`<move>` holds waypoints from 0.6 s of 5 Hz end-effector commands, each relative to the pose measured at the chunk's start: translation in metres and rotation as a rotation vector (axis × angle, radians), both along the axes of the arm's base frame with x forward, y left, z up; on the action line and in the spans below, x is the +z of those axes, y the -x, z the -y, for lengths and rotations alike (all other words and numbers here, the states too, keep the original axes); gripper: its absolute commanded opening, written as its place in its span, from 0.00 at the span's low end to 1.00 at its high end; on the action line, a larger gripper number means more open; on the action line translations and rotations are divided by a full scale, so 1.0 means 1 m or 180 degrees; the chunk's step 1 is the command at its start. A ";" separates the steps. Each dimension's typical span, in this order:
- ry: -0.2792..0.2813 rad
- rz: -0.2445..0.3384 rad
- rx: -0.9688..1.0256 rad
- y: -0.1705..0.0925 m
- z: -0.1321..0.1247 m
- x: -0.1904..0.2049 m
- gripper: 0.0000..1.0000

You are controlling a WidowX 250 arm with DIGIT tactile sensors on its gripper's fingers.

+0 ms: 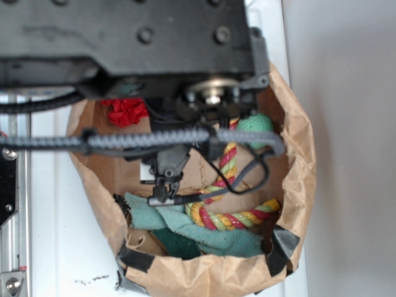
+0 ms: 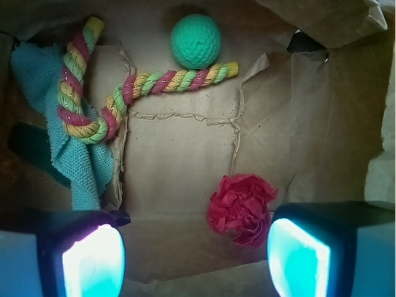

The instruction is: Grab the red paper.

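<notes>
The red paper (image 2: 241, 209) is a crumpled bright red wad lying on the brown floor of the paper bag (image 2: 179, 154). In the wrist view it sits low and right of centre, close to the right finger and a little ahead of the pads. My gripper (image 2: 195, 260) is open, its two glowing cyan pads (image 2: 93, 263) wide apart with only bare bag floor between them. In the exterior view the red paper (image 1: 125, 111) shows at the bag's upper left, partly hidden under the black arm. The gripper (image 1: 166, 189) hangs inside the bag there.
A green ball (image 2: 196, 41) lies at the far end of the bag. A red-yellow-green twisted rope (image 2: 111, 102) curves across the left and middle. A teal cloth (image 2: 65, 139) covers the left side. The bag's crumpled walls (image 1: 300, 154) rise all around.
</notes>
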State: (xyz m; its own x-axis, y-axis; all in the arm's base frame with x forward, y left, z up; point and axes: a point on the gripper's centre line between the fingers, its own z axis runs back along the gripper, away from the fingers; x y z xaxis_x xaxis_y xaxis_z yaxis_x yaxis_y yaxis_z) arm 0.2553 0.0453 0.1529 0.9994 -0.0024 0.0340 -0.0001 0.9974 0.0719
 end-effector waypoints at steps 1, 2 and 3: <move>-0.0189 0.0192 0.0110 -0.014 -0.028 -0.043 1.00; -0.0283 0.0013 0.0038 -0.007 -0.035 -0.064 1.00; -0.0204 -0.0230 -0.0016 0.002 -0.042 -0.074 1.00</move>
State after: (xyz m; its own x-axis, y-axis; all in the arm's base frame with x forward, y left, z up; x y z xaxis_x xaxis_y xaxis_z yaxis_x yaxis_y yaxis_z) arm 0.2508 0.0800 0.0691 0.9969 -0.0170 -0.0765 0.0258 0.9930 0.1153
